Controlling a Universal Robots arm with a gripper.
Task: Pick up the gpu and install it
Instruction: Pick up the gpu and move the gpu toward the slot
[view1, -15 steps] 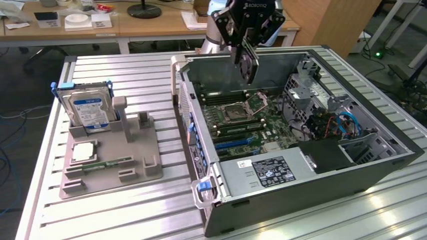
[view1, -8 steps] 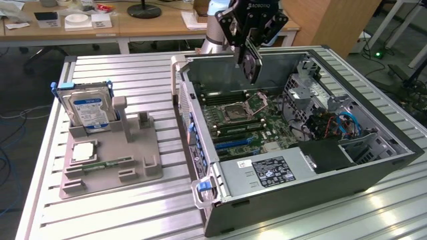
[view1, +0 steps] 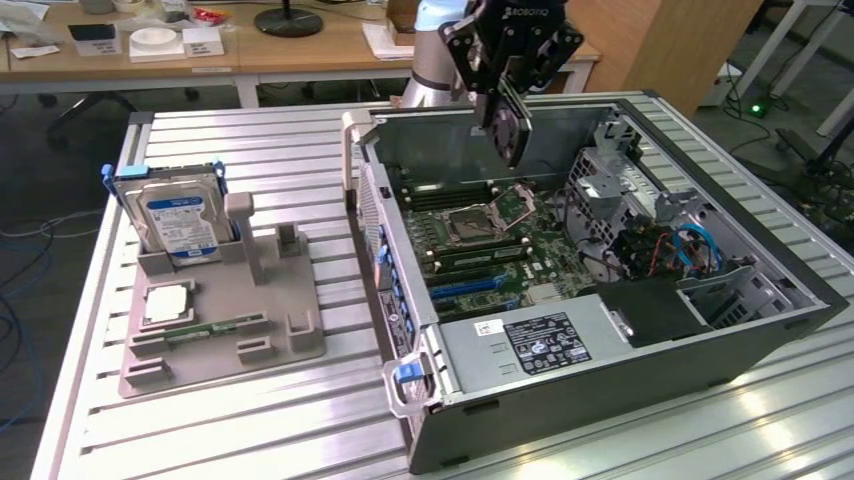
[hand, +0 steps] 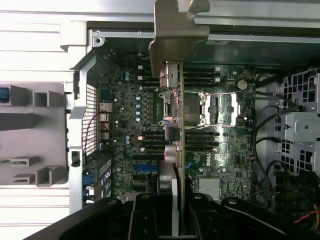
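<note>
Gpu (view1: 510, 132) hangs upright in the air over the open computer case (view1: 747, 330), edge-on to us and well clear of the motherboard (view1: 497, 245) below. We see it touching nothing inside the case. From the wrist view the gpu (hand: 173, 125) reads as a thin line across the board, passing just beside the CPU socket (hand: 220, 107), with its pale bracket (hand: 175, 35) at the far end, toward the case wall. Gripper (view1: 511, 100) is clamped on the card's upper part, and we see its dark fingers (hand: 142, 220) pressed to either face. Blue slots (view1: 467, 285) sit on the board, and a power supply (view1: 534, 345) fills the case's near end. Well apart, to the exterior view's left, a grey fixture (view1: 227, 340) on the slatted table (view1: 267, 430) holds a hard drive (view1: 180, 220) upright and a memory stick (view1: 220, 327) lying flat
</note>
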